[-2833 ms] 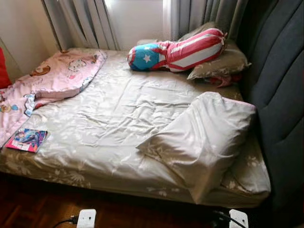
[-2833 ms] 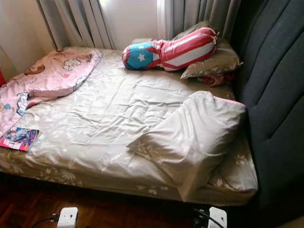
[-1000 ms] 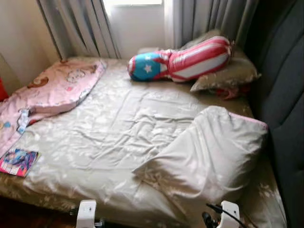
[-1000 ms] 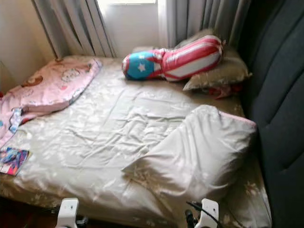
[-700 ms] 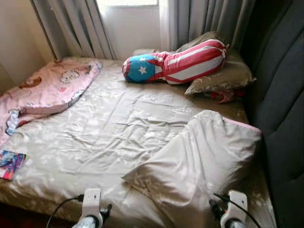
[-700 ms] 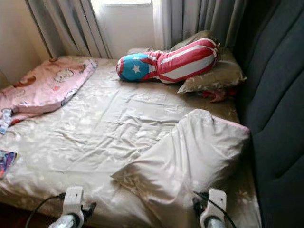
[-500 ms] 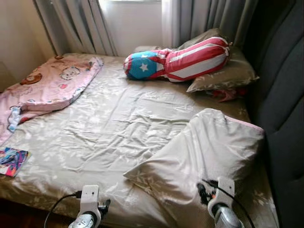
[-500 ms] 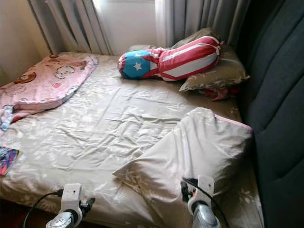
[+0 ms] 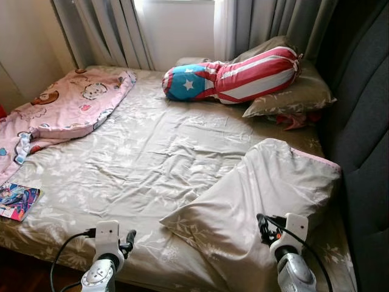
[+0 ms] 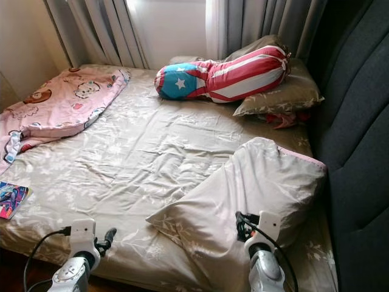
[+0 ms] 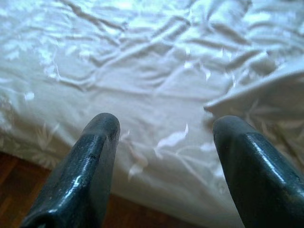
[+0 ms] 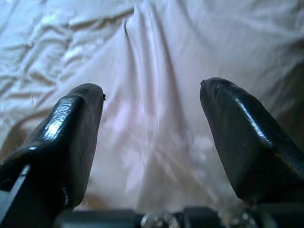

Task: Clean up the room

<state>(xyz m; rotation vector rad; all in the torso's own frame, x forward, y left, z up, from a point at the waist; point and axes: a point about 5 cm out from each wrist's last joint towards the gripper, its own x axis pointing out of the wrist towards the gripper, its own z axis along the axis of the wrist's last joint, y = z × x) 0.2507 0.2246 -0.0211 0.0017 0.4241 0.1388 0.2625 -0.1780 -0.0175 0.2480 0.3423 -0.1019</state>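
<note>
**Both grippers up and spread over the bed, nothing grabbed yet**

The right gripper (image 12: 151,137) has its two black fingers wide apart and holds nothing. It hangs just over the big beige pillow (image 9: 255,194), which lies askew near the bed's (image 9: 140,164) front right corner. The left gripper (image 11: 164,156) is spread the same way, also empty, over the wrinkled sheet at the front edge.

What's changed: a couple of seconds ago the arms barely poked into the bottom of the head views and the floor showed in front of the bed. Now the robot has closed in and both arms have come up over the mattress. To me that says the pillow gets tidied first.

Going down in size: pink blanket (image 9: 61,109) on the far left, star-and-stripe bolster (image 9: 234,76) on a second pillow by the curtains, and what's probably a magazine (image 9: 17,201) on the front left edge.
</note>
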